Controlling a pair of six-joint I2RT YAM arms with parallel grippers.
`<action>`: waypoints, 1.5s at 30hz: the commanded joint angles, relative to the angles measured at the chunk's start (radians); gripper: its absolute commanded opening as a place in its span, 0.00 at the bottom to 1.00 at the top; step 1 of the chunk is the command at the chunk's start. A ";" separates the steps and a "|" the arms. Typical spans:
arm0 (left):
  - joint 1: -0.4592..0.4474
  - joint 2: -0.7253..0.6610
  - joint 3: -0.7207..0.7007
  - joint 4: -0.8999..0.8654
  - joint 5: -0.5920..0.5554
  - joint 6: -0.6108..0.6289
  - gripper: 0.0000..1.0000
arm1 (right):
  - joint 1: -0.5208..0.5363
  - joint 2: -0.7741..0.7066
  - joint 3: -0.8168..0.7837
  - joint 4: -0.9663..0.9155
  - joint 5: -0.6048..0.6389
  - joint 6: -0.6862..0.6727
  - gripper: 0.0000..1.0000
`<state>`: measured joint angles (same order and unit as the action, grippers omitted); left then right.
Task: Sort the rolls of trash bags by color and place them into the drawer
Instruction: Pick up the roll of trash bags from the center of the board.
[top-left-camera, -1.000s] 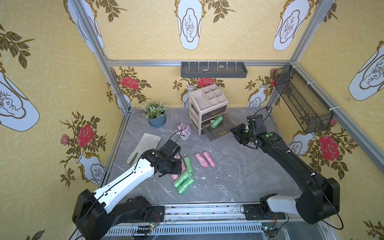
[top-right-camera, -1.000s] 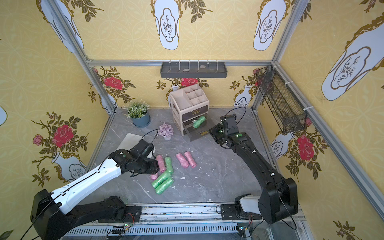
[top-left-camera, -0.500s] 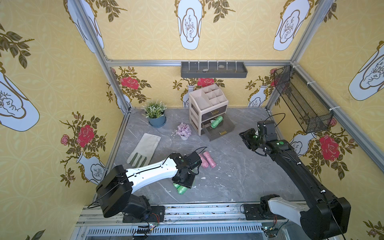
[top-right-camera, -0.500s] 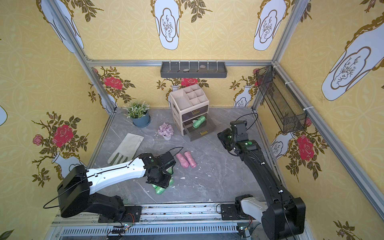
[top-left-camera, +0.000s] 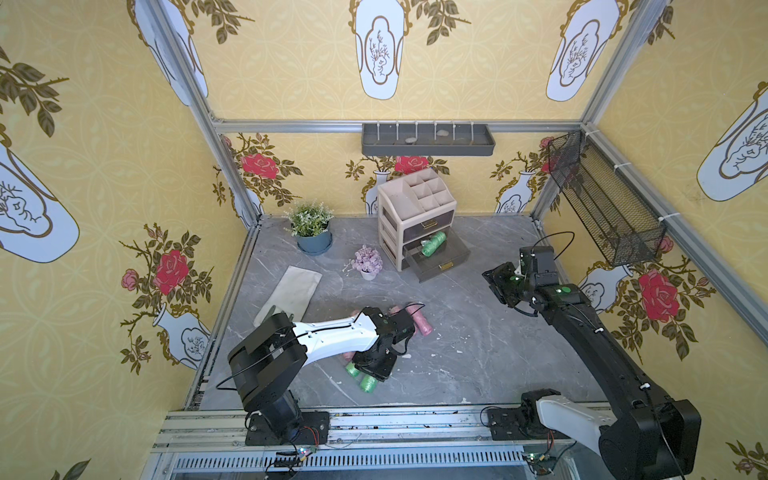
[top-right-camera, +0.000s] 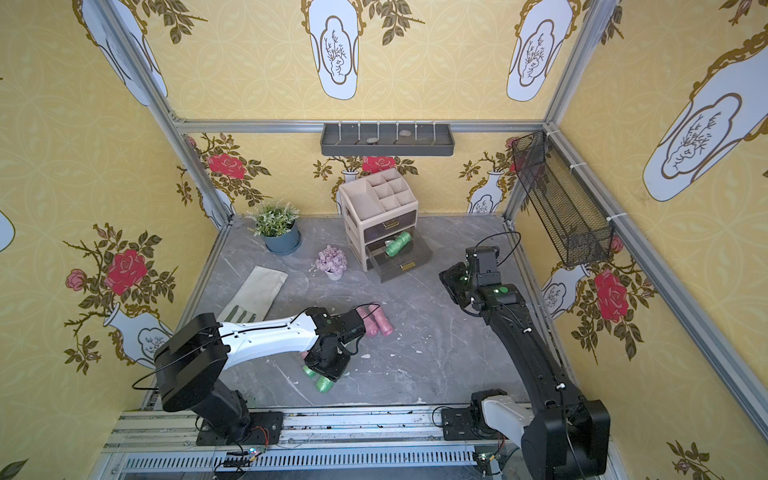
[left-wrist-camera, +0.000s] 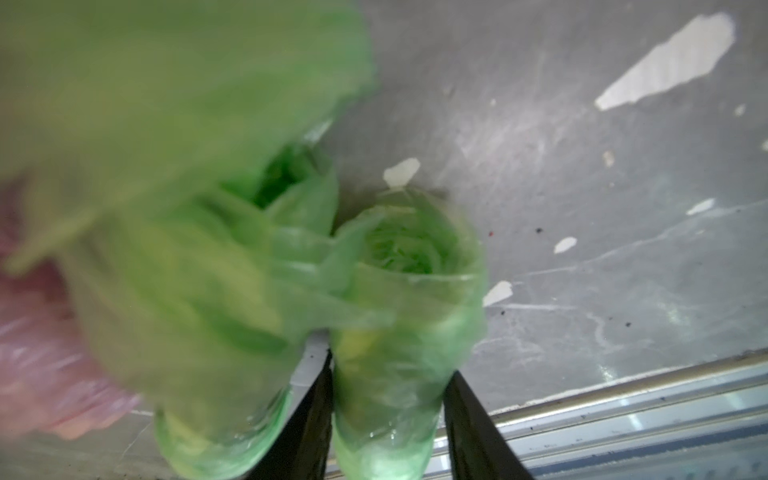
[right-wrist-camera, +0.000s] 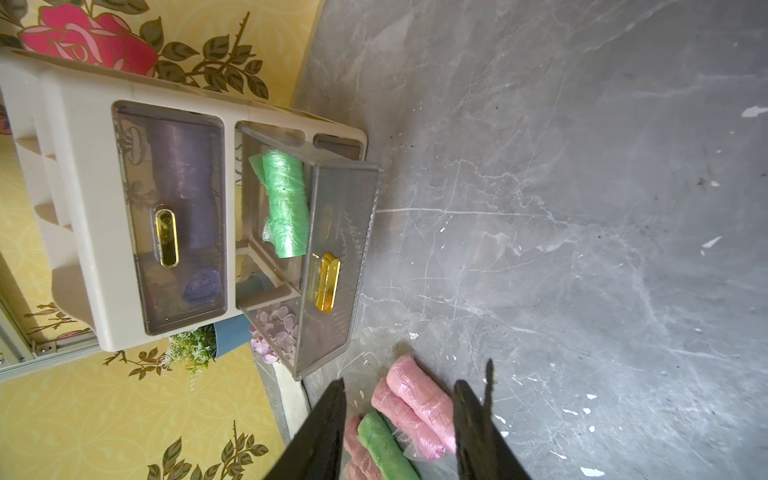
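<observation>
left gripper (left-wrist-camera: 390, 370) down on the grey floor (left-wrist-camera: 582, 208) — fingers pressed against both sides of a held green roll (left-wrist-camera: 407, 299), neighbour green roll (left-wrist-camera: 232, 291) touching it. right gripper (right-wrist-camera: 399, 384) jaws apart, empty. open drawer (right-wrist-camera: 349, 208) holds a stored green roll (right-wrist-camera: 286, 203); pink rolls (right-wrist-camera: 415, 403) lie mid-floor.

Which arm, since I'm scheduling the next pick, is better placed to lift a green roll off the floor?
Left: the left pincer straddles a green roll on the floor. The right pincer hangs open and empty, well away from it.
</observation>
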<state>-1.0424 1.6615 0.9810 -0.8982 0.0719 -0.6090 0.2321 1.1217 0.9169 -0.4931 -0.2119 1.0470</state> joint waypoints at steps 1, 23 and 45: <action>-0.010 0.009 0.002 -0.011 0.011 0.002 0.40 | -0.003 0.003 -0.011 0.034 -0.010 -0.001 0.44; -0.020 -0.187 0.291 -0.164 -0.208 0.086 0.13 | -0.049 -0.079 -0.033 -0.002 -0.012 -0.017 0.44; 0.131 0.068 0.865 0.013 -0.256 0.520 0.06 | -0.064 -0.224 -0.084 -0.088 0.005 -0.004 0.44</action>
<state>-0.9298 1.6836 1.8011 -0.9279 -0.2478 -0.1280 0.1699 0.9051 0.8356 -0.5598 -0.2226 1.0466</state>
